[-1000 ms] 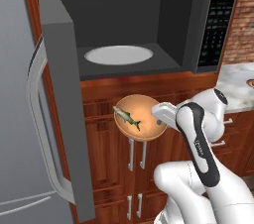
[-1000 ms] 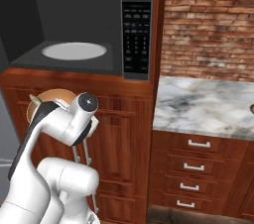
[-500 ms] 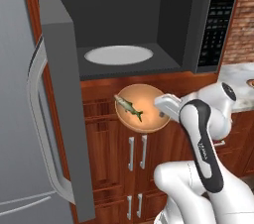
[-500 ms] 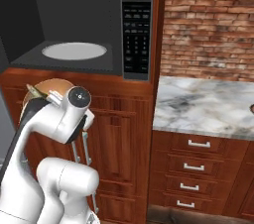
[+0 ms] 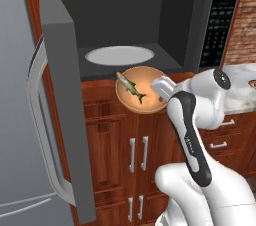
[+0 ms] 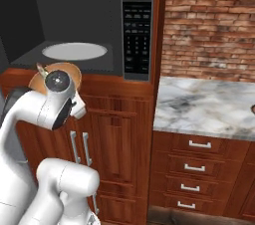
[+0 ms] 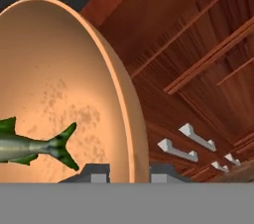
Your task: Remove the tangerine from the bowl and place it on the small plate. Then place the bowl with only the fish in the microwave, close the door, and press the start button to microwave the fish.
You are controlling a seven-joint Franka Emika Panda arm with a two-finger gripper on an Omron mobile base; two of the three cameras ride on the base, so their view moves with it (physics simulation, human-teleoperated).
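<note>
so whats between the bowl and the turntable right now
Nothing: in the left base view the bowl, fish inside, hangs just before the microwave's front sill, with bare dark floor up to the turntable.

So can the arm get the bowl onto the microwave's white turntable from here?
Probably yes. The door is swung wide open, the turntable is bare, and the bowl, held by the tool, sits just below the opening.

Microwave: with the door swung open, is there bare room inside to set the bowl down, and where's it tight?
The microwave cavity is bare: the white turntable carries nothing, between the open door and the keypad panel. It is tight at the front lip, where the bowl, with the fish, hangs in the gripper.
</note>
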